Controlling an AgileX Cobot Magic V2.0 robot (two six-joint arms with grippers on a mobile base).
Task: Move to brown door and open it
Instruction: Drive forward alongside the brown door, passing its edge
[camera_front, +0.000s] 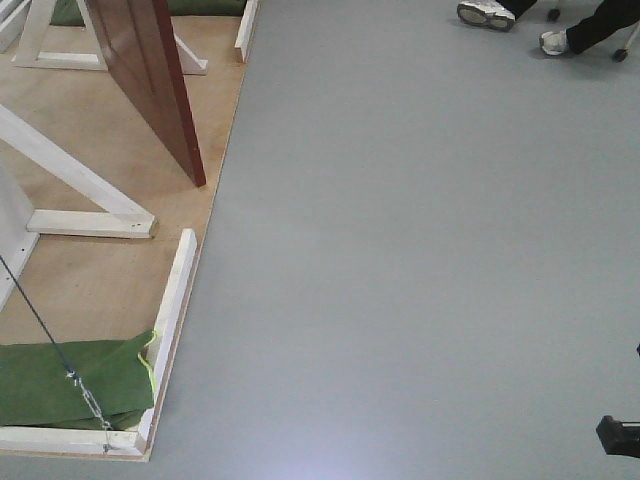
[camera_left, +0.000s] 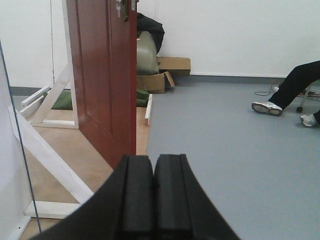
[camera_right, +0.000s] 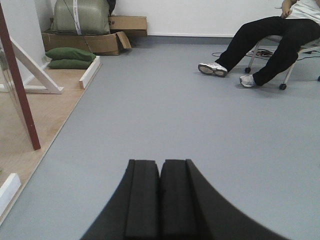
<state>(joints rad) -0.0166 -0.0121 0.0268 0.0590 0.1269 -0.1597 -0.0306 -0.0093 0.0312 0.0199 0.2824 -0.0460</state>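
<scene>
The glossy reddish-brown wooden door (camera_left: 102, 75) stands ajar on the pale plywood floor board (camera_front: 90, 280). The left gripper (camera_left: 153, 162) points level at the door's free edge, its pads pressed together and empty. The right gripper (camera_right: 160, 167) is likewise closed on nothing and aims right of the door, over the grey floor (camera_front: 420, 250).

Brown door (camera_left: 102, 85) showing smooth glossy reddish wood; lock plate (camera_left: 123, 9) looking like dull tarnished metal. Floor board (camera_front: 100, 285) showing pale matt plywood. Braces (camera_front: 90, 224) wearing white paint over wood. Grey floor (camera_front: 420, 250) giving smooth faint sheen. Green bag (camera_front: 50, 385) looking like woven cloth. Left gripper (camera_left: 152, 165), right gripper (camera_right: 160, 167) showing matt black surfaces.
</scene>
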